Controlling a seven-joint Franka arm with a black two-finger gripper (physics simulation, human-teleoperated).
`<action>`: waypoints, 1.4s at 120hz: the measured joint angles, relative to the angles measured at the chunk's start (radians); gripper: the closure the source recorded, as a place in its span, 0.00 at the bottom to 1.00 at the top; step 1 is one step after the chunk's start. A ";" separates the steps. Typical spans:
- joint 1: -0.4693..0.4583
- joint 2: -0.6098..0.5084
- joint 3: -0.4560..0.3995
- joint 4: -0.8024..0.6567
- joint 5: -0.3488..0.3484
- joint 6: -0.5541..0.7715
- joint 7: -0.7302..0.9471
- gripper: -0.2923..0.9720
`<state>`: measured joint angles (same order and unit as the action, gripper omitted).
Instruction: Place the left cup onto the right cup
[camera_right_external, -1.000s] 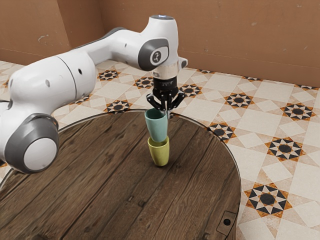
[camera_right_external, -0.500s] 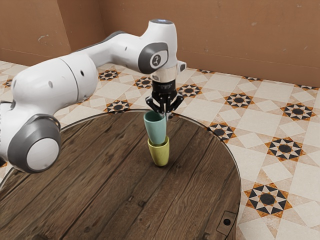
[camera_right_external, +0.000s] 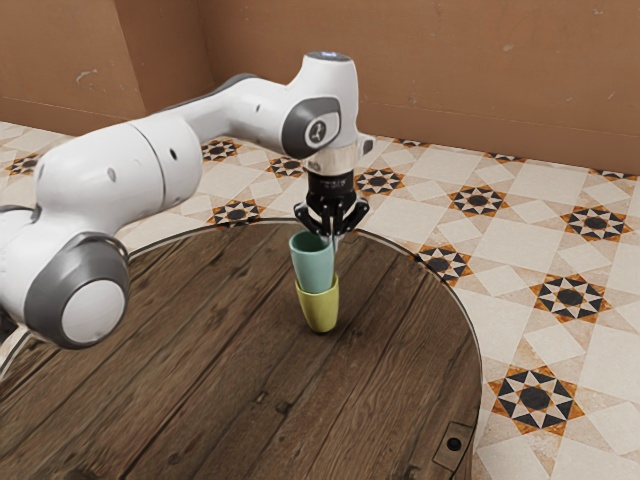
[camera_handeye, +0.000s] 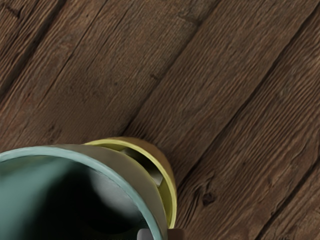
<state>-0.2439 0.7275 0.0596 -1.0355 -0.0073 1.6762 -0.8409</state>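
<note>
Fingers (camera_right_external: 331, 230) clenched on teal cup (camera_right_external: 312, 262) rim, w/ its base nested in yellow cup (camera_right_external: 318, 305) on wood surface (camera_right_external: 200, 380); looks approx upright, possibly slight tilt.

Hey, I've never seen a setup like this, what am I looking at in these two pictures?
This is a computer-simulated white robot arm at a round dark wooden table. The exterior view is taken from a camera at the arm's side; the wrist view comes from a camera on its hand. On the table stands a yellow-green cup, and a teal cup sits nested in its mouth. The arm's black jaws pinch the teal cup's rim from above. In the wrist view, the big teal ring is that cup's rim, with the yellow-green rim beside it.
</note>
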 joint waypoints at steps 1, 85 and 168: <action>0.000 0.000 0.000 0.000 0.000 0.000 0.000 0.85; -0.009 -0.028 0.003 -0.015 -0.004 0.048 0.021 0.28; -0.011 -0.349 0.014 -0.209 0.003 0.006 0.094 0.23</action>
<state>-0.2547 0.3783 0.0739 -1.2448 -0.0043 1.6827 -0.7470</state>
